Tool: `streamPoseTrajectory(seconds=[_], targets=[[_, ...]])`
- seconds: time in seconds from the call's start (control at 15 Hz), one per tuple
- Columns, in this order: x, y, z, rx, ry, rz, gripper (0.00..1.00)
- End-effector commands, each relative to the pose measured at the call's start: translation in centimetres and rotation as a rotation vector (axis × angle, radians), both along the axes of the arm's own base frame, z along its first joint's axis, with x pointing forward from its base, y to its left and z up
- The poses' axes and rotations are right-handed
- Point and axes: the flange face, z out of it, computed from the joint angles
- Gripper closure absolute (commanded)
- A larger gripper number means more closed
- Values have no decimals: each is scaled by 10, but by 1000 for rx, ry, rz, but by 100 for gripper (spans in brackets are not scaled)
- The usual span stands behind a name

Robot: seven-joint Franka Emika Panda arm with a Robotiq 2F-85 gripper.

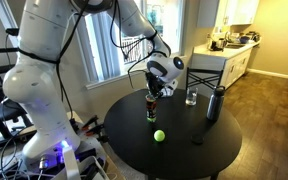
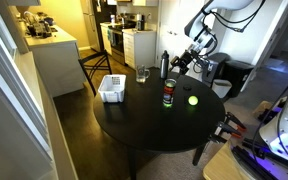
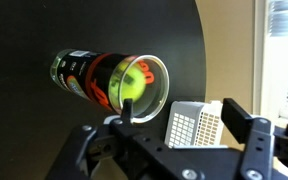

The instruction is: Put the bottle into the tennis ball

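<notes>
The bottle stands upright on the round black table, near its middle; it also shows in an exterior view. In the wrist view the bottle is a clear tube with a red band and an open top. More than one tennis ball sits inside it. Another tennis ball lies on the table beside the bottle and shows in an exterior view. My gripper hangs just above the bottle, open and empty; it shows in an exterior view and the wrist view.
A dark-grey metal flask and a clear glass stand at the table's far side, also in an exterior view: flask, glass. A white basket sits near the table edge. A small dark object lies by the flask.
</notes>
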Motion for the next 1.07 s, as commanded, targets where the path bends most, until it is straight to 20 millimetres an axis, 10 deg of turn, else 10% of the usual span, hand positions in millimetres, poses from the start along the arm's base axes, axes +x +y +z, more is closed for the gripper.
streamPoseTrajectory(seconds=[0.0,1.0], targets=[[-9,-2,9,-3,-1,12,0],[1,-7,1,-7,-1,-10,0]])
